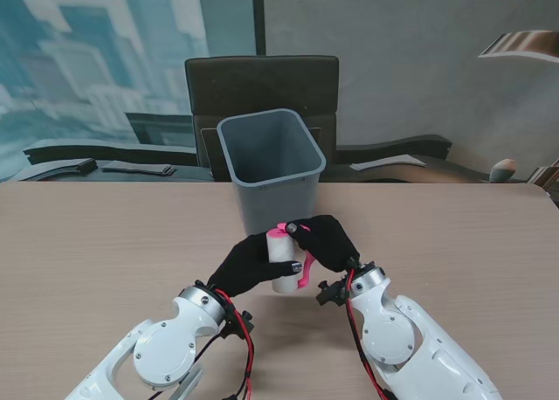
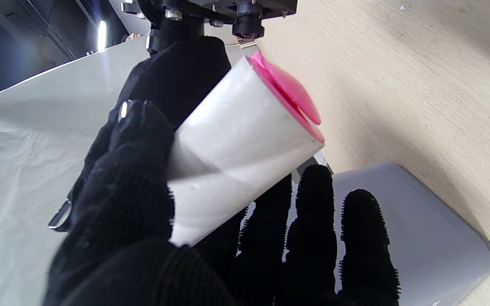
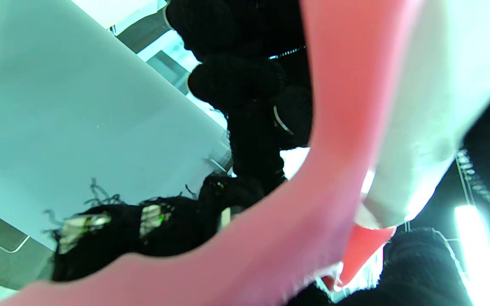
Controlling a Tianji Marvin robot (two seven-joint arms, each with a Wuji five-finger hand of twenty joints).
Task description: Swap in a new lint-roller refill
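From the stand, both gloved hands meet just in front of the grey bin (image 1: 272, 168) on the table (image 1: 105, 243). The left hand (image 1: 244, 265) wraps the white roll (image 1: 281, 258); the right hand (image 1: 327, 241) grips the pink handle (image 1: 306, 273). Left wrist view: fingers (image 2: 126, 170) curl round the roll (image 2: 236, 153). Right wrist view: the handle (image 3: 313, 191) fills the frame.

White arms (image 1: 166, 348), black knit-gloved fingers (image 1: 262, 251), red wrist cables (image 1: 248, 343).
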